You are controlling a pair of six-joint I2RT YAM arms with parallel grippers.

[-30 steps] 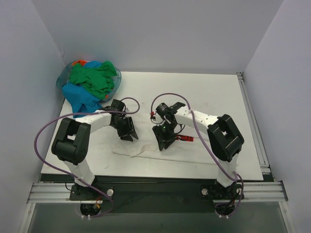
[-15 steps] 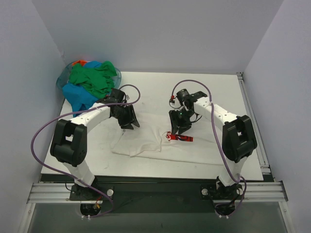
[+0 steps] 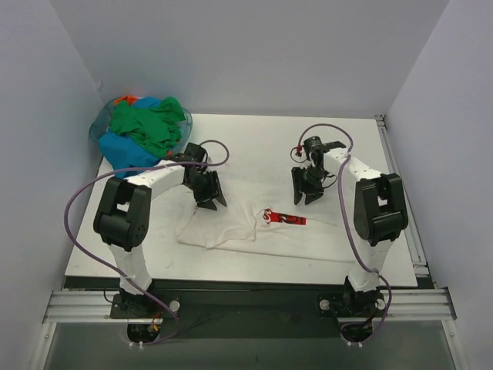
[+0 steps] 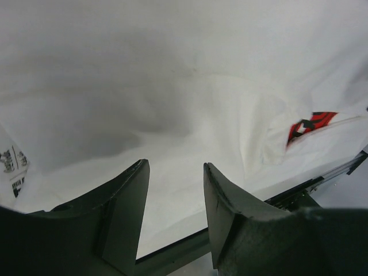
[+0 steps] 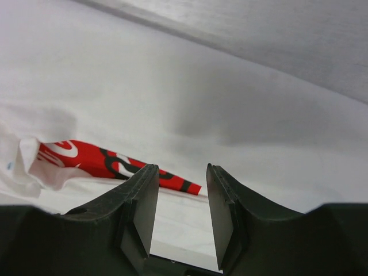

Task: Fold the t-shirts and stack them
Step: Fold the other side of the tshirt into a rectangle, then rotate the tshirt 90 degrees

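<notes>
The white t-shirt (image 3: 231,229) is taken as the reference for all positions. Well beyond its rear left corner, the remaining t-shirts (image 3: 142,132) (green, blue and orange) are heaped in a clear basket (image 3: 96,127); none of them is folded.

The left gripper (image 3: 210,200) is held over the rear left edge of the white t-shirt. Its fingers are parted and nothing is held between them.

The white t-shirt is spread on the table (image 3: 347,146). Its left portion is doubled over in a loose, wrinkled fold, and the red logo (image 3: 283,220) at its middle is partly covered by a turned-over flap.

The right gripper (image 3: 306,194) is positioned behind and to the right of the logo, likewise released and empty.

Folding of this first shirt is judged to be begun but not finished. No stack is seen, and the heap is left to be processed.

A purple cable (image 3: 212,150) is looped behind the shirt's rear edge, near the heap, where snagging is considered possible.
</notes>
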